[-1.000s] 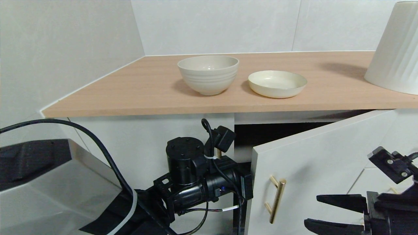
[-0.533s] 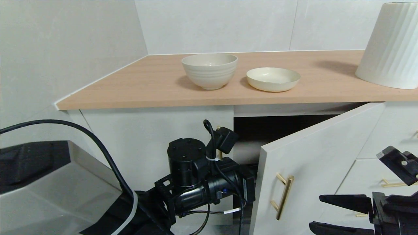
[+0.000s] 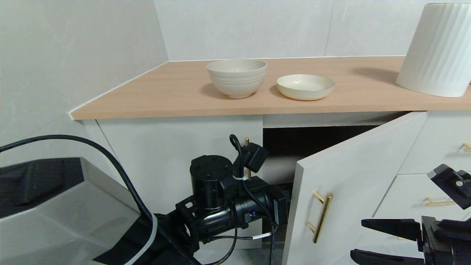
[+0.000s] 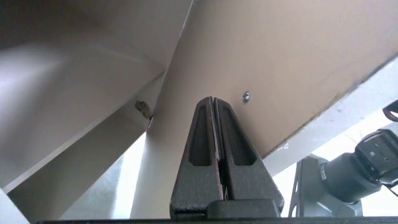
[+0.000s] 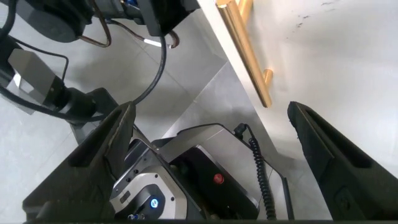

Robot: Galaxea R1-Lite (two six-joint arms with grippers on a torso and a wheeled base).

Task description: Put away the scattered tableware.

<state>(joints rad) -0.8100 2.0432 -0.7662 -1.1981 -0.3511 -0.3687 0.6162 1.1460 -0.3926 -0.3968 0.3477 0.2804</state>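
A deep cream bowl (image 3: 237,78) and a shallow cream dish (image 3: 305,87) stand side by side on the wooden counter (image 3: 165,99). Below them a white cabinet door (image 3: 349,191) with a gold handle (image 3: 322,217) hangs partly open. My left arm (image 3: 235,209) reaches into the gap behind that door. My left gripper (image 4: 213,101) is shut on nothing, its tip against the door's inner face (image 4: 273,68). My right gripper (image 3: 368,237) is open low in front of the door, with the gold handle (image 5: 249,56) beyond its spread fingers (image 5: 118,137).
A tall white ribbed container (image 3: 436,51) stands on the counter's right end. Drawers with gold pulls (image 3: 438,201) lie to the right of the open door. A tiled wall closes the left side, and the dark cabinet opening (image 3: 312,140) shows above the door.
The whole head view has shifted: the counter looks farther and smaller, so the camera has moved back. The cabinet door stands a little wider open than before.
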